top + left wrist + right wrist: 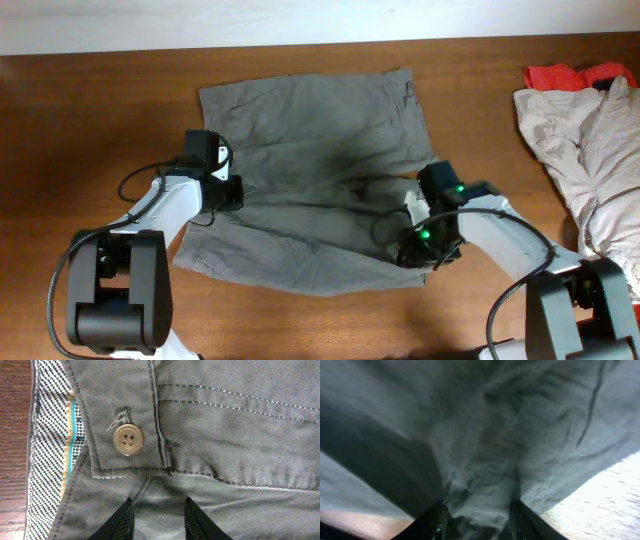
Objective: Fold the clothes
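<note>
Overhead: even, soft light, sharp; faint shadow mid-shorts (310, 150). Left wrist: crisp, stitching + button (128, 440) on shorts in focus. Right wrist: dim, shorts fabric blurred; glare on table (615, 495) right of shorts.

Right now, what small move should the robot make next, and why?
Probably the right gripper should close firmly on the cloth before any lifting. The shorts lie spread out, unfolded. Cloth is bunched between its fingers near a leg hem, while the left gripper sits at the waistband by the button.
</note>
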You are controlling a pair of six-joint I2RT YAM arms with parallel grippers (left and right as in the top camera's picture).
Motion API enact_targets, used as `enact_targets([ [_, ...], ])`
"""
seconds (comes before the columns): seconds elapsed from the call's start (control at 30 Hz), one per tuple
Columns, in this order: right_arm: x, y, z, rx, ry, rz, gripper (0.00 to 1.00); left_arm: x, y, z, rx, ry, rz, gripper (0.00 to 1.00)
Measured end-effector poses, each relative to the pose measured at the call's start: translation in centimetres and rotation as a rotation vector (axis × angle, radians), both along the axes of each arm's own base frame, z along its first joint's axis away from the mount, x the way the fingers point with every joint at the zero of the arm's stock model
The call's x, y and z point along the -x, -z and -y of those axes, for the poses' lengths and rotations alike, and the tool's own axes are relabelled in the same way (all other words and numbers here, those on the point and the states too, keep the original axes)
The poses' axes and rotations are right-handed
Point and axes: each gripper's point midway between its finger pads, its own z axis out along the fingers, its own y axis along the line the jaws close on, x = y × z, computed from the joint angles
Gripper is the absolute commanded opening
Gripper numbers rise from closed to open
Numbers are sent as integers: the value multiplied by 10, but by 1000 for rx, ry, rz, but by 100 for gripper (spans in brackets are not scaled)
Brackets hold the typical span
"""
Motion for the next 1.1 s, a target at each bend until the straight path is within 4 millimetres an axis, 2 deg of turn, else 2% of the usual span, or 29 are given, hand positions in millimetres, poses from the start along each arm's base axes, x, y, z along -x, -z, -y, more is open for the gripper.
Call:
enact_targets([
  [0.07,2,6,-1,11,-12,11,43,0,0,0,0,0,0,33],
  [0.17,-7,8,-1,14,-13,50,41,0,0,0,-1,0,0,33],
  [0.33,-4,0,0,20,-12,38,45,0,0,0,-1,0,0,33],
  [0.43,1,-19,1,20,-9,41,53,0,0,0,-1,0,0,34],
  [0.5,4,-35,2,17,6,57,57,0,0,0,-1,1,1,39],
  [0.57,13,-57,4,14,48,75,58,-1,0,0,0,1,3,40],
  [0.67,24,-69,7,17,110,65,57,-2,-1,0,-1,1,7,42],
  [0.83,31,-53,9,26,172,36,51,-2,-1,0,-1,1,10,43],
  [0.9,36,-40,9,24,168,29,51,-2,-1,0,-1,0,10,43],
  [1.1,45,-20,3,0,110,35,51,-3,-1,0,-3,0,11,43],
])
